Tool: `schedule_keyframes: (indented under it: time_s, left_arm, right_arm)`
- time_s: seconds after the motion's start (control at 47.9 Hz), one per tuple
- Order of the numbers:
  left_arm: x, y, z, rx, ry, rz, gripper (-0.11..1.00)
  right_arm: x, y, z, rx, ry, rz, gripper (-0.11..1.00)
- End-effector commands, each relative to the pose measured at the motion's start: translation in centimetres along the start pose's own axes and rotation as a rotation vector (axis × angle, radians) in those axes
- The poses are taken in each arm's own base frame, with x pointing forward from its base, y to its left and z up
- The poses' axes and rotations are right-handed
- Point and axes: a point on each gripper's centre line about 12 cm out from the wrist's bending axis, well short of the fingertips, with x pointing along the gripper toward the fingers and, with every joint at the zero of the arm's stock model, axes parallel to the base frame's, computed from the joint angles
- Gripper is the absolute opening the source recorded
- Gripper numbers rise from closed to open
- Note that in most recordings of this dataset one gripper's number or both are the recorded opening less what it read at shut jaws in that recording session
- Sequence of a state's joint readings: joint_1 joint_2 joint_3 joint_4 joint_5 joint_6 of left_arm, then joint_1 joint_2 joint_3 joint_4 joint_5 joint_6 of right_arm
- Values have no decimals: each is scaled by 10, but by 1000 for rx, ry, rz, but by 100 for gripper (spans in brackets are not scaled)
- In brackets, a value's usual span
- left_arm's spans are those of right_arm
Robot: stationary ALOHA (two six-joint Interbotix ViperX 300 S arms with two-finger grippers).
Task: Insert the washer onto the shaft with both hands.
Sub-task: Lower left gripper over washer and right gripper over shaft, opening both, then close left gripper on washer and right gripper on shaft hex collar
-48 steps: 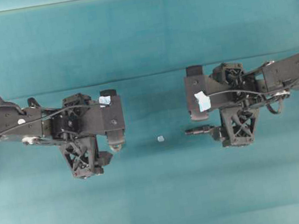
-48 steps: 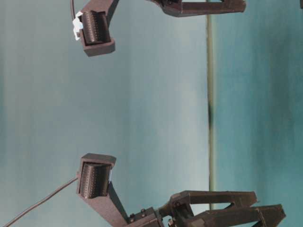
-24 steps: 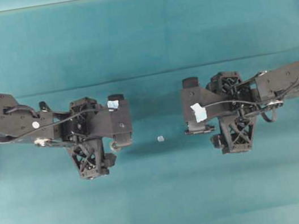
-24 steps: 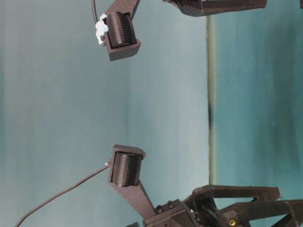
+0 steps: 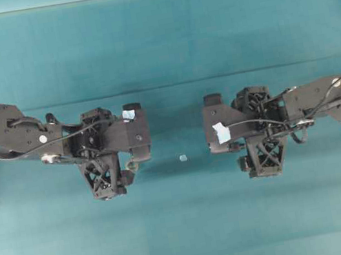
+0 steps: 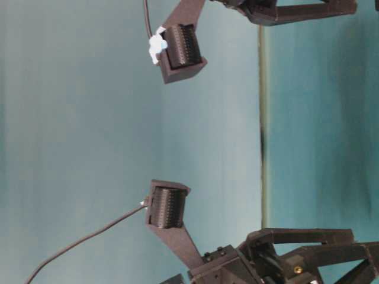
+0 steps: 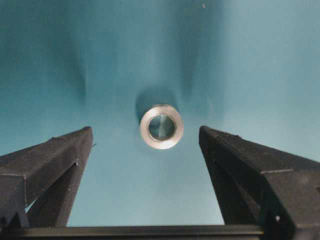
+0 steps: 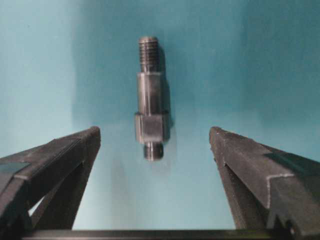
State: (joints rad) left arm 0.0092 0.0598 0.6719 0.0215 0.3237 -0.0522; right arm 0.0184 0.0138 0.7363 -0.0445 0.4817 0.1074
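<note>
The small thick silvery metal washer (image 7: pixel 161 126) lies flat on the teal cloth (image 5: pixel 155 38), centred ahead of your left gripper (image 7: pixel 145 145), whose jaws are spread and empty. It looks rigid, light and slick, so pinch it across the outer rim. The dark grey stepped metal shaft (image 8: pixel 150 97) lies ahead of your right gripper (image 8: pixel 155 145), jaws also spread wide; grab its thick hex section. One washer, one shaft, two grippers.

A silvery washer (image 7: pixel 161 126) was seen lying flat on the teal worktop (image 7: pixel 250 60), its shadow cast just behind it. The left tool (image 7: pixel 146 137) was held wide open, one black finger (image 7: pixel 55 160) framing each side, apart from the ring.
</note>
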Motion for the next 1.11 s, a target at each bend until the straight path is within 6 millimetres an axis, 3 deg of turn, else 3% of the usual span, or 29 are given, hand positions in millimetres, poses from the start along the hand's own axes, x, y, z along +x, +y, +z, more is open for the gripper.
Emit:
schedule_keyframes:
  time_s: [0.0,0.584,1.085]
  left_arm:
    - [-1,-4,5,12,-18,-5,96]
    - [17,-9,-2,21,-6,-12,96]
    - [22,-7,-4,19,-7,-10,96]
  right_arm:
    - [0,1,2,-4,-8,1,92]
    - [3,1,2,-3,-9,2,92]
    - [5,0,-3,-6,-9,2,92]
